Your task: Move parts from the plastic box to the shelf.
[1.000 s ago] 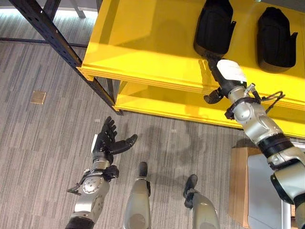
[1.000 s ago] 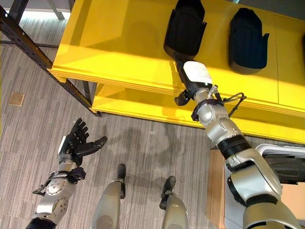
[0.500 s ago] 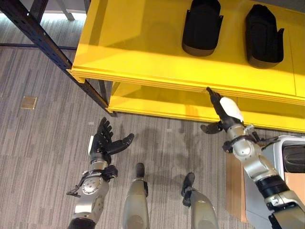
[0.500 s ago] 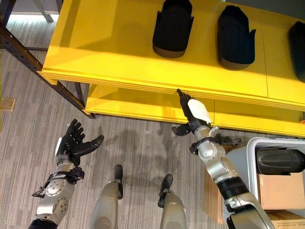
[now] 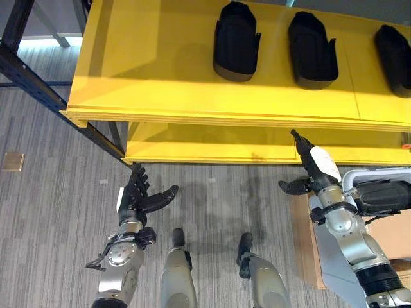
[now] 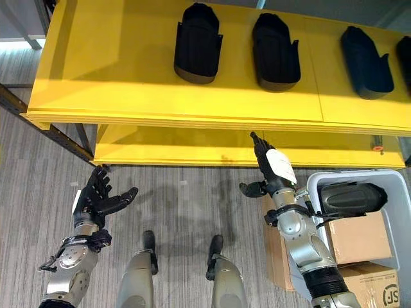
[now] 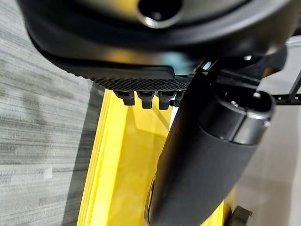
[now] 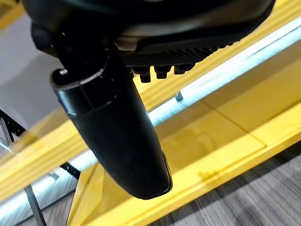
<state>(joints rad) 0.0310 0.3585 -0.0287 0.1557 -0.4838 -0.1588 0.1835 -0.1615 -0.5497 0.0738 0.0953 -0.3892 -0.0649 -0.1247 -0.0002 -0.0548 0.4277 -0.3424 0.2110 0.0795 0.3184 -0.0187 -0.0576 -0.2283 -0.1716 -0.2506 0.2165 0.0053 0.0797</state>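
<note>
The yellow shelf [image 6: 128,83] carries four black parts [image 6: 198,43] in a row on its top board. The right hand [image 6: 273,168] hangs in front of the shelf's lower board, fingers straight and apart, holding nothing. Just right of that hand sits the grey plastic box [image 6: 398,212], with one more black part [image 6: 350,197] lying inside. The left hand [image 6: 96,199] is well left of the box, below the shelf's left end, fingers spread and empty.

The plastic box [image 6: 393,192] ran off the picture's right edge, so only its far-left corner and left side showed. The rightmost part [image 6: 405,63] on the shelf [image 6: 128,90] was likewise cut off. The lower shelf board [image 6: 192,151] lay mostly hidden under the top one.
</note>
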